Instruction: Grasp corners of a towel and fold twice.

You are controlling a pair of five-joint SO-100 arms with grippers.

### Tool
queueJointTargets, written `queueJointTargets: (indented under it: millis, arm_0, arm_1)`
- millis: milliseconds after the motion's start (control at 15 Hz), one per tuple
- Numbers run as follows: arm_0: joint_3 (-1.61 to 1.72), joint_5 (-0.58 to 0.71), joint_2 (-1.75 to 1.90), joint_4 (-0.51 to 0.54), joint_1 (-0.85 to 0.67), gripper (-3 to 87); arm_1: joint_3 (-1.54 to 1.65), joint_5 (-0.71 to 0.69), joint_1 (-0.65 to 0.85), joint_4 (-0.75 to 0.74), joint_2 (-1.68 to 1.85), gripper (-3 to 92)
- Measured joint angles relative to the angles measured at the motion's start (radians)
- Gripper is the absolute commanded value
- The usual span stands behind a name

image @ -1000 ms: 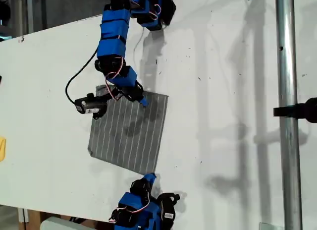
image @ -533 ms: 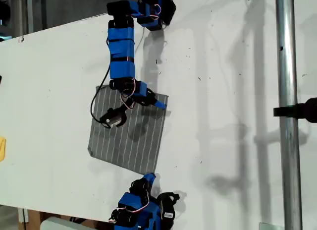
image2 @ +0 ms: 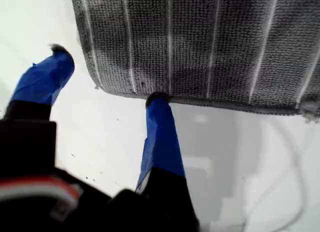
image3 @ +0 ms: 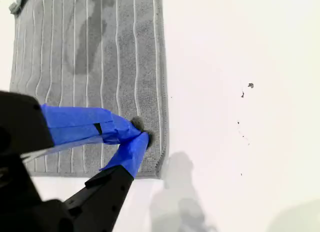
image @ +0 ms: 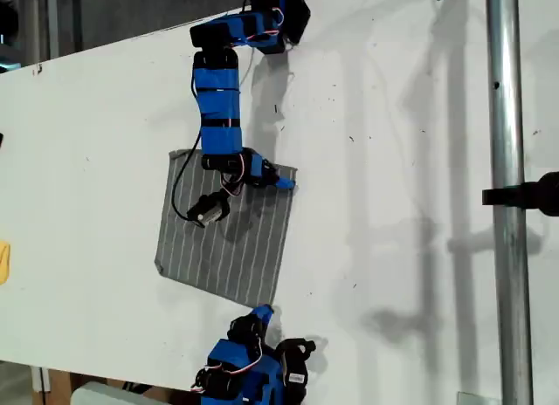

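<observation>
currently, step in hand: grasping the corners, ahead of the first fold; we judge that no fold has been made.
towel: the towel [image: 223, 248] lies flat and single-layer on the white table [image: 393, 161], between the two arms, stripes running from one arm toward the other.
my second gripper: my second gripper [image3: 140, 134] reaches from the top of the exterior view to the towel's upper corner [image: 293, 171] on the exterior view's right. its tips are closed together above the cloth just inside the edge and hold nothing.
my first gripper: my first gripper [image2: 106, 74] sits at the bottom of the exterior view, by the towel's lowest corner [image: 265, 304]. its jaws stand apart; one fingertip [image2: 157, 98] touches the hem, the other is over bare table beside the cloth. nothing is held.
progress: early; neither corner is secured yet.
next move calls for: we would bring my first gripper over the near corner so that the hem sits between the tips, then close. only with both corners held should we lift and carry that side across.
caution: thin cloth may slip from a shallow pinch; we would check the grip as the lift begins.
</observation>
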Motion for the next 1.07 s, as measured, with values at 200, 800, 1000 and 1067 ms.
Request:
queueJointTargets:
  millis: [200,800,1000,1067]
  arm_0:
    - [0.000,0.000,0.000,0.000,0.000,-2.6]
    - [-0.374,0.069,-0.314,0.178,0.000,23.2]
    - [-0.650,0.342,-0.489,0.291,-0.066,26.9]
    - [-0.676,0.431,-0.495,0.322,-0.107,28.0]
  arm_1:
    - [-0.002,0.006,0.011,-0.051,-0.091,11.3]
    - [-0.002,0.026,0.015,-0.135,-0.114,-0.3]
    - [-0.002,0.026,0.015,-0.141,-0.114,-0.3]
    - [-0.002,0.026,0.014,-0.141,-0.110,-0.3]
